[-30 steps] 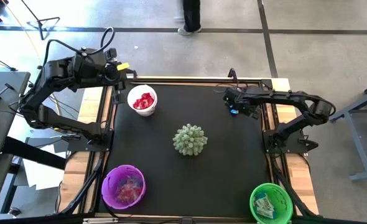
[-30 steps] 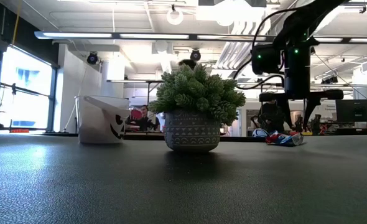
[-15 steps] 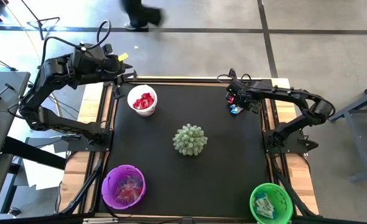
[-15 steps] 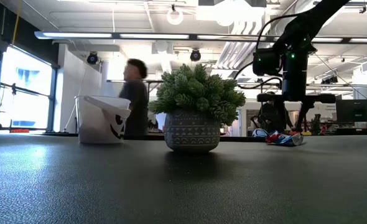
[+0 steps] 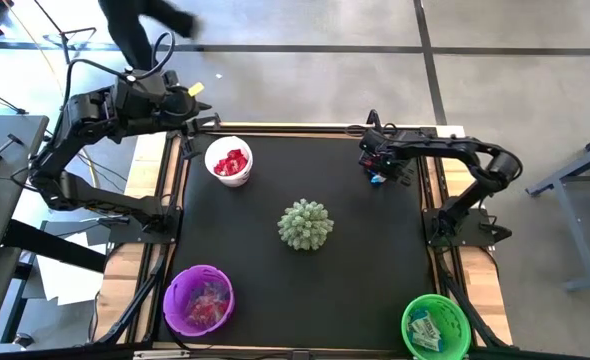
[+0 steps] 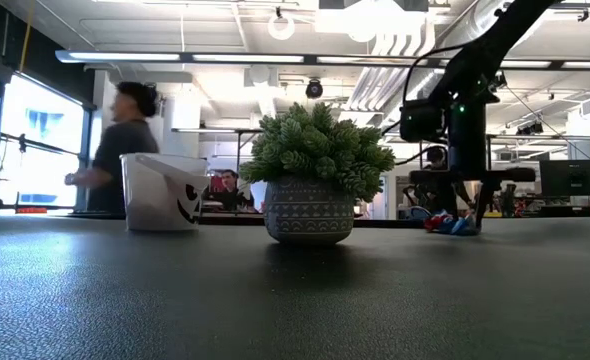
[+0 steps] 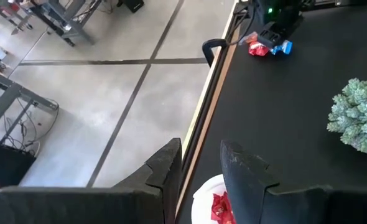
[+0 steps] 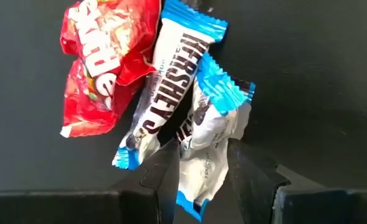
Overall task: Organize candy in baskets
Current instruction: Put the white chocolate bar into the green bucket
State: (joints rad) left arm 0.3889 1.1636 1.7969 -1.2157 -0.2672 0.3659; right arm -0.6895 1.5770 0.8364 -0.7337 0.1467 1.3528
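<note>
A small pile of candy (image 8: pixel 165 81) lies near the table's far right corner: one red wrapper (image 8: pixel 96 59) and two blue-and-white bars. My right gripper (image 8: pixel 202 152) points down at the pile (image 5: pixel 377 178), open, with a finger on either side of the nearer blue-and-white bar (image 8: pixel 208 124). My left gripper (image 7: pixel 201 149) hangs open and empty above the far left corner (image 5: pixel 197 112), beside the white basket (image 5: pixel 215 150), which holds red candy. The purple basket (image 5: pixel 199 268) and the green basket (image 5: pixel 436 297) stand at the near edge. My right gripper comes from above, its fingers (image 8: pixel 165 174) flanking the lower end of the blue-and-white bar (image 8: pixel 199 180), which lies flat on the table. Whether the fingers touch the wrapper, I cannot tell.
A spiky pale-green plant in a patterned pot (image 5: pixel 305 224) stands in the middle of the table. A person walks across the floor beyond the far left edge (image 5: pixel 140 25). The black mat around the plant is bare.
My right gripper has come down toward the candy pile and shifted a little to the left, still open at the same width. The candy has shifted a little. A person has walked leftward past the table's far side.
</note>
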